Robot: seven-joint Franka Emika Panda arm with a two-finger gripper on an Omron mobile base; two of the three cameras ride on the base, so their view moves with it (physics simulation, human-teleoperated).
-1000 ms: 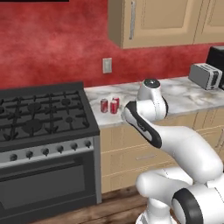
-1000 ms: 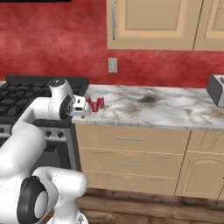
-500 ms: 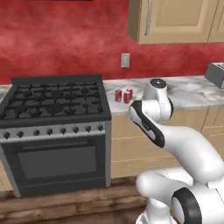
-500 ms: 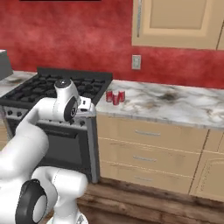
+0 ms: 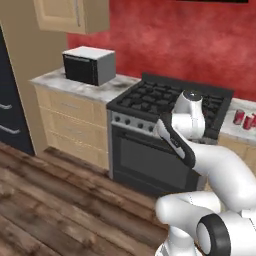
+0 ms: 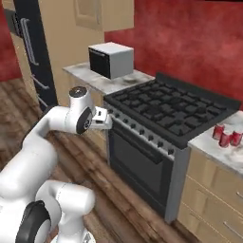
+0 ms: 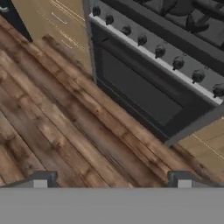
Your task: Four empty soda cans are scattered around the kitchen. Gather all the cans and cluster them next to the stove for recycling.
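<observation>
I am carrying my tool (image 7: 112,183) with its two tips spread wide apart and nothing between them; it is pointing down at the wooden floor (image 7: 65,127) in front of the stove (image 5: 165,107). The soda cans (image 6: 224,135) that I can see are standing upright on the marble worktop (image 6: 216,147) just beside the right end of the stove, close together. In the right base view I am counting three red ones. They are lying to the far right of my tool, across the whole width of the stove, so I judge this cluster is already in place and the missing can is elsewhere. On the left of the stove, the microwave (image 5: 88,65) is sitting on another worktop (image 5: 70,85), beside the tall dark fridge (image 6: 35,57). I am seeing no can there.
</observation>
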